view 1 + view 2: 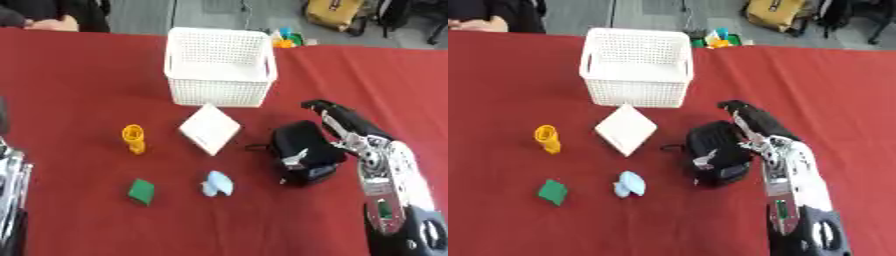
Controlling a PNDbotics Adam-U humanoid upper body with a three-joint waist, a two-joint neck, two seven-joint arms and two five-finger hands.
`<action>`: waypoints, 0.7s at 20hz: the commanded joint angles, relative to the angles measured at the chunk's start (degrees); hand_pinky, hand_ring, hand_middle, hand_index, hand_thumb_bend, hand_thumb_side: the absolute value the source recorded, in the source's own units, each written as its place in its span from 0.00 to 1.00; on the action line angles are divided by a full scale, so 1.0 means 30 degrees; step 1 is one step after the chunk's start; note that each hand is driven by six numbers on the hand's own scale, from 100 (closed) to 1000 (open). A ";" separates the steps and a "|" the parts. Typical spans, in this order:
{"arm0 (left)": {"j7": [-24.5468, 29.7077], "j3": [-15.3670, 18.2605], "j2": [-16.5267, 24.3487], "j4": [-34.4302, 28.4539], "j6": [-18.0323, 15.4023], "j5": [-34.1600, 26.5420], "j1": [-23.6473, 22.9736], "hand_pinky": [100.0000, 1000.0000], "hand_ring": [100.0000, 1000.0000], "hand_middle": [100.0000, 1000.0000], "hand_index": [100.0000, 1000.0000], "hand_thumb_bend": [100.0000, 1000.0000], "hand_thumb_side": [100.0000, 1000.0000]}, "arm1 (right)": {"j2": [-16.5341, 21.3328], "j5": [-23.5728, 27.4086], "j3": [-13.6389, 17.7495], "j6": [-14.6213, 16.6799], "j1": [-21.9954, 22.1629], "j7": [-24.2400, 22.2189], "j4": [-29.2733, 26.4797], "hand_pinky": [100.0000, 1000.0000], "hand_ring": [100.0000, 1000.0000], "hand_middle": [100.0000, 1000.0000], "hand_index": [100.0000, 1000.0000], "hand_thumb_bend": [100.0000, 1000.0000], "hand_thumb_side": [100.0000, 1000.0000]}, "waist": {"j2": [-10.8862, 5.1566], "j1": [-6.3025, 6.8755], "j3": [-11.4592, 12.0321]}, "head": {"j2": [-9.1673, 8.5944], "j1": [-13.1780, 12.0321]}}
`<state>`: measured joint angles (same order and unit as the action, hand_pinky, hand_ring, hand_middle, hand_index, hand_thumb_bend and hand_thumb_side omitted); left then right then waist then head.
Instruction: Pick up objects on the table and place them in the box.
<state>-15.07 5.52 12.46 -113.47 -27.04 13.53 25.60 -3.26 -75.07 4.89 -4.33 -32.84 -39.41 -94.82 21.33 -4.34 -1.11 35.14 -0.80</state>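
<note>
On the red tablecloth [79,100], going left to right, lie a yellow spool-like piece [133,138], a green block [141,191], a pale blue lump [216,184] and a white flat box [210,128], below the white mesh basket [219,66]. The right hand [308,160] is at a black object [293,139]; its fingers are open and do not hold it. The left hand [12,192] shows only partly at the left edge.

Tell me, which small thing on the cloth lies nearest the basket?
The white box, just before the basket; the yellow, green and blue ones lie farther off.
</note>
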 commanded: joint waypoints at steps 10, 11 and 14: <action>-0.0004 -0.0026 0.0060 -0.0374 0.0099 -0.0125 0.0227 0.53 0.50 0.47 0.69 0.03 0.90 | 0.0299 -0.1214 -0.0437 0.0676 -0.0355 0.0218 0.0078 0.98 1.00 0.96 1.00 1.00 0.54 | -0.0294 -0.0022 0.0115 | 0.0002 0.0178; 0.0002 -0.0026 0.0061 -0.0374 0.0104 -0.0126 0.0227 0.53 0.50 0.46 0.69 0.03 0.90 | 0.0281 -0.1475 -0.0507 0.0835 -0.0330 0.0384 0.0084 0.97 0.99 0.95 1.00 0.95 0.55 | -0.0290 -0.0031 0.0109 | 0.0004 0.0172; 0.0007 -0.0032 0.0074 -0.0374 0.0150 -0.0170 0.0227 0.53 0.49 0.46 0.69 0.04 0.90 | 0.0393 -0.2224 -0.0923 0.1556 -0.0234 0.0949 0.0142 0.94 0.98 0.95 0.99 0.93 0.58 | -0.0283 -0.0141 0.0081 | 0.0017 0.0084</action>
<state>-15.05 5.51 12.44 -113.47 -26.81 13.26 25.60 -3.13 -80.49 2.69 -0.61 -33.15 -37.16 -93.83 21.46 -5.01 -0.80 35.18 -0.38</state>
